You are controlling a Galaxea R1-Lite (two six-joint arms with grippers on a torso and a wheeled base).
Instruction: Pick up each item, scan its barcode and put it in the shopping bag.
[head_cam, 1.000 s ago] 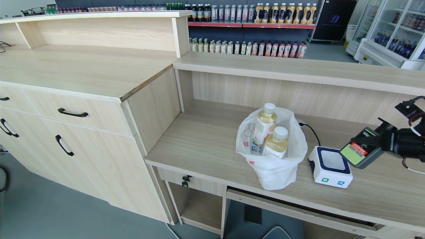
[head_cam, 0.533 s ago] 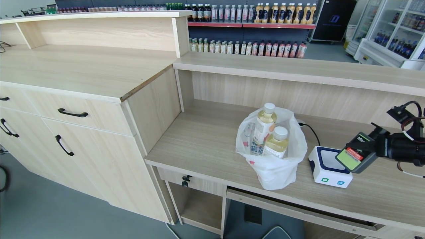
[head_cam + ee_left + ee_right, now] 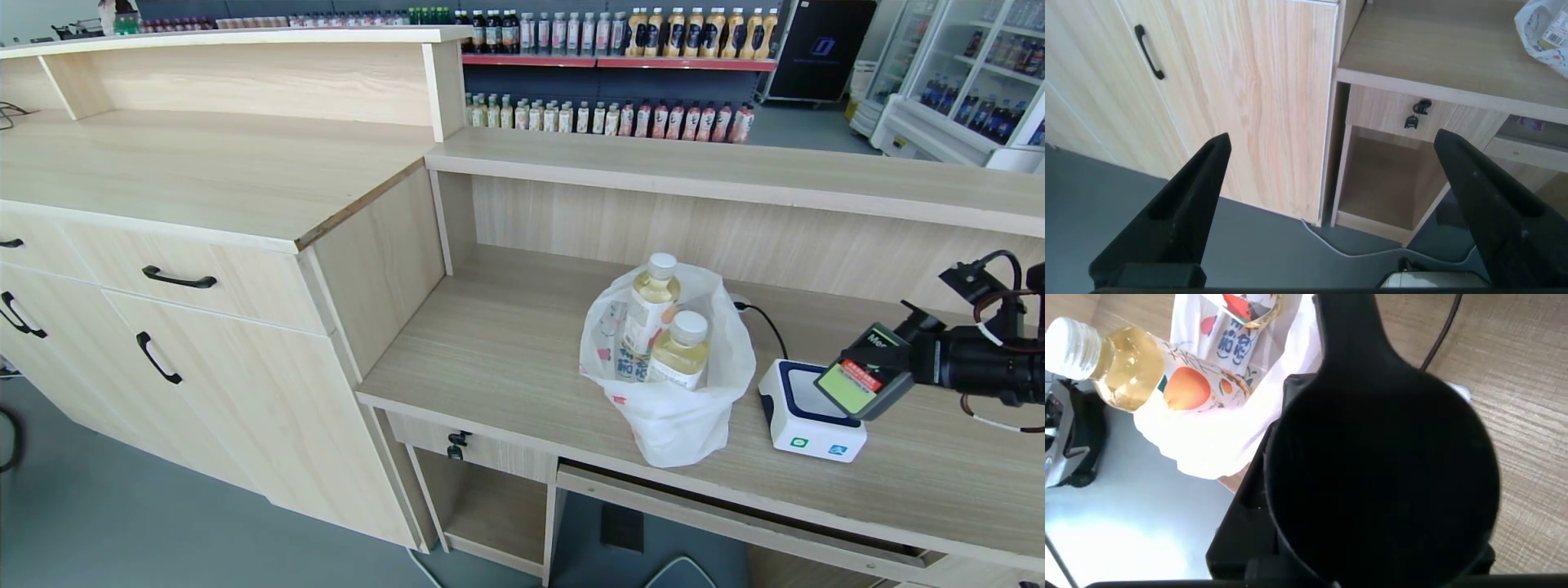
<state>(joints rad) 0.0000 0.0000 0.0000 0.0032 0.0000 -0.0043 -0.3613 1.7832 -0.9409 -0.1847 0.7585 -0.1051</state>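
1. The counter (image 3: 506, 351) takes the middle of the head frame. On it, centre right, the bag (image 3: 678, 433) stands open with two bottles (image 3: 682, 347) inside.
2. The scanner (image 3: 804, 425) sits just right of the bag.
3. Over its right edge hangs the box (image 3: 857, 384), with my right claw (image 3: 908, 363) clamped on its end. I judge it light, stiff plastic, not easily crushed, so I would grip the narrow sides firmly.
4. My left claw (image 3: 1331, 139) gapes wide and carries nothing.
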